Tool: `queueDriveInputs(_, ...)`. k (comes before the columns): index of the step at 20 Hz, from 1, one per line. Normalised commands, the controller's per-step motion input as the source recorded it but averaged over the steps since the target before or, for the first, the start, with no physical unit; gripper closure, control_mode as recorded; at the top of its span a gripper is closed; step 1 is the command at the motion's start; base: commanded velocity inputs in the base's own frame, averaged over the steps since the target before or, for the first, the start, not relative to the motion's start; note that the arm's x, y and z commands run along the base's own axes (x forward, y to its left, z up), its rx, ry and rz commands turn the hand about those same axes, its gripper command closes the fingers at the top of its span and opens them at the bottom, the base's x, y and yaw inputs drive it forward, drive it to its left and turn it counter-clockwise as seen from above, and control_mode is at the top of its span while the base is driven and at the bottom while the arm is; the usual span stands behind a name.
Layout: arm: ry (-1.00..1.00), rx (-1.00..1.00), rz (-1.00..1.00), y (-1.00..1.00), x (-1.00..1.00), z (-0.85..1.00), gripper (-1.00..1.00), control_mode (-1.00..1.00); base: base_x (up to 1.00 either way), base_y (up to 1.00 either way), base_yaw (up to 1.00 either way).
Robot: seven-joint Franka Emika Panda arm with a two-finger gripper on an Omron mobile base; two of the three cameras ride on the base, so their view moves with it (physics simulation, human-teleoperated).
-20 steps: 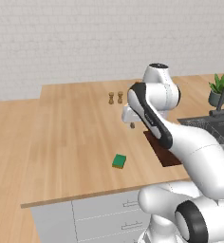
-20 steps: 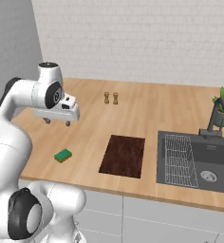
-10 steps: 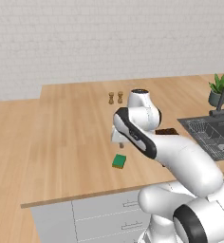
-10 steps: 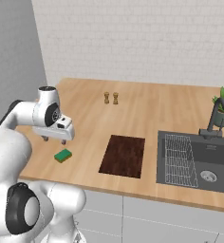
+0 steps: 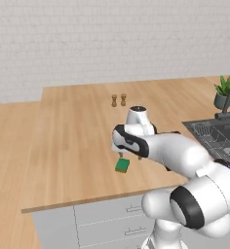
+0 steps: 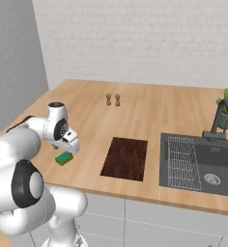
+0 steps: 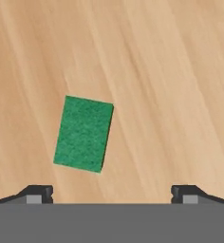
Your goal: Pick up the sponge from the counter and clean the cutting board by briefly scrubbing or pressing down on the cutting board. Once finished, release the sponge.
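Hovered gripper [image 7: 112, 192] just above sponge [image 7: 83, 133], fingers spread wide, nothing pinched; sponge flat on counter [image 7: 171, 85], left of cutting board [image 6: 125, 157].

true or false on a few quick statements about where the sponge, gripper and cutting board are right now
1. The sponge lies flat on the counter, green side up. True.
2. The gripper is shut on the sponge. False: its fingertips stand wide apart and the sponge lies on the wood beyond them, ungripped.
3. The sponge sits on the cutting board. False: it rests on bare counter, off to the board's side, apart from it.
4. The gripper hangs low over the counter next to the sponge. True.
5. Two small shakers stand on the cutting board. False: they stand on the counter farther back, toward the wall.
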Motion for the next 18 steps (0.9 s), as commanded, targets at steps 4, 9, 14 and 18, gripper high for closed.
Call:
queueDriveInputs(4,0.07,0.00,-0.07,0.17,0.30,-0.28,-1.00,-1.00,0.00,0.00,0.00)
queueDriveInputs(9,0.18,-0.02,-0.01,0.10,0.25,-0.46,-1.00,-1.00,0.00,0.00,0.00)
queueDriveInputs(14,0.13,0.00,0.00,0.10,0.23,-0.33,-1.00,-1.00,0.00,0.00,0.00)
queueDriveInputs(18,0.05,0.00,0.00,0.05,0.12,-0.29,-1.00,-1.00,0.00,0.00,0.00)
